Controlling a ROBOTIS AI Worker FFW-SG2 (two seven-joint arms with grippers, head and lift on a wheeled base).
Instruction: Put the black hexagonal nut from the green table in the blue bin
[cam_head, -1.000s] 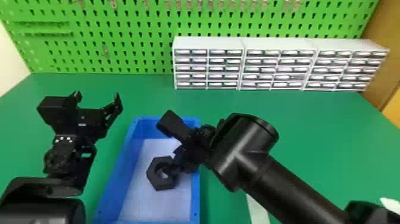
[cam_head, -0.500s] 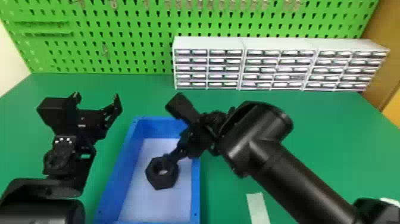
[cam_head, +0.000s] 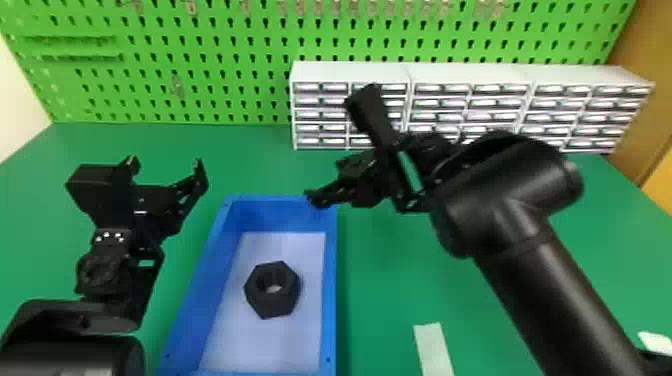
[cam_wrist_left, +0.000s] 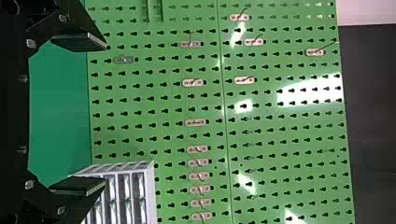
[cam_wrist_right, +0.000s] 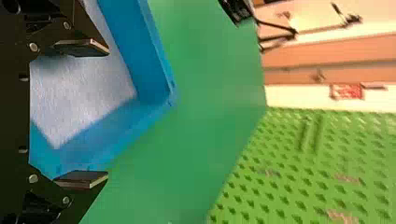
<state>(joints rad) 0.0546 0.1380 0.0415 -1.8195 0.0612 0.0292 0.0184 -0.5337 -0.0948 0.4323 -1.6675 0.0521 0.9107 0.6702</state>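
The black hexagonal nut (cam_head: 272, 306) lies inside the blue bin (cam_head: 329, 300); placement appears complete. The right gripper (cam_wrist_right: 108, 113) is released and empty, fingers spread; the left gripper (cam_wrist_left: 105, 114) likewise. At most, arm retraction remains.

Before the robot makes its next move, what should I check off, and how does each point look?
1. Black hexagonal nut inside the blue bin: ok, it lies flat on the bin's floor.
2. Nut away from the bin's walls: ok, bare floor shows on both sides of it.
3. Right gripper released: ok, fingers apart with nothing between them.
4. Right gripper clear of the bin: ok, it is well above the rim; a fingertip only seems to overlap the far right corner in the head view.
5. Left gripper empty: ok, open, left of the bin.
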